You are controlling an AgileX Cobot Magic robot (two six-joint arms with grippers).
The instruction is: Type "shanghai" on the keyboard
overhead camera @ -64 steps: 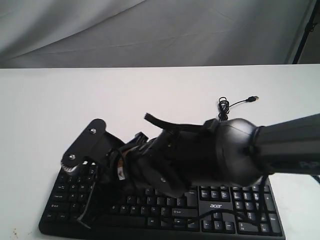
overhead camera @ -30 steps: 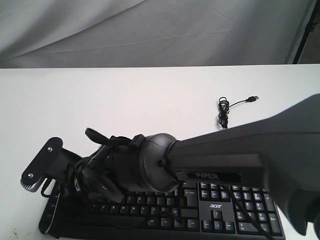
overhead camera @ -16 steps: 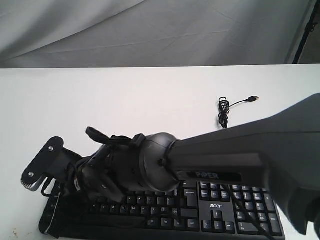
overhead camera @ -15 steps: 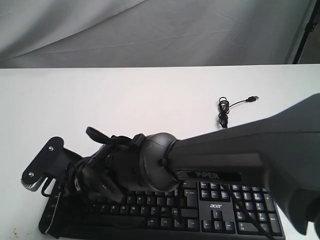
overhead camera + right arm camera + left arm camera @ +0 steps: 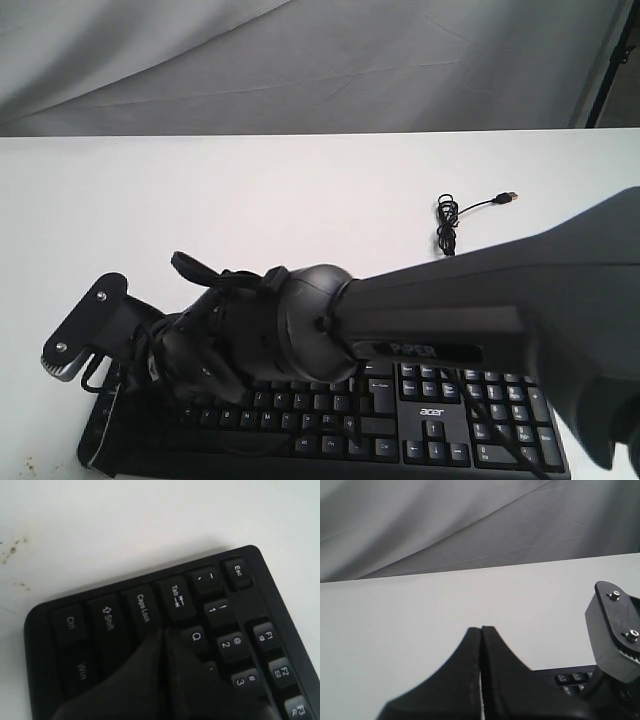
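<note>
The black keyboard (image 5: 440,412) lies at the table's near edge, its left half covered by my right arm. My right gripper (image 5: 164,631) is shut, with its tips down among the keys of the keyboard (image 5: 240,570) between Caps Lock and Q. In the exterior view the right gripper (image 5: 102,442) points down at the keyboard's left end. My left gripper (image 5: 481,629) is shut and empty over bare white table, with a corner of the keyboard (image 5: 570,677) beside it. It does not show in the exterior view.
The keyboard's thin black USB cable (image 5: 447,224) lies coiled on the white table (image 5: 250,200) behind the number pad, plug pointing right. A grey cloth backdrop (image 5: 300,60) hangs behind the table. A few small specks (image 5: 10,552) mark the table near the keyboard's corner.
Since two seconds ago my right arm has swung left along the keyboard to its left end. Over the last second it has hardly moved.
</note>
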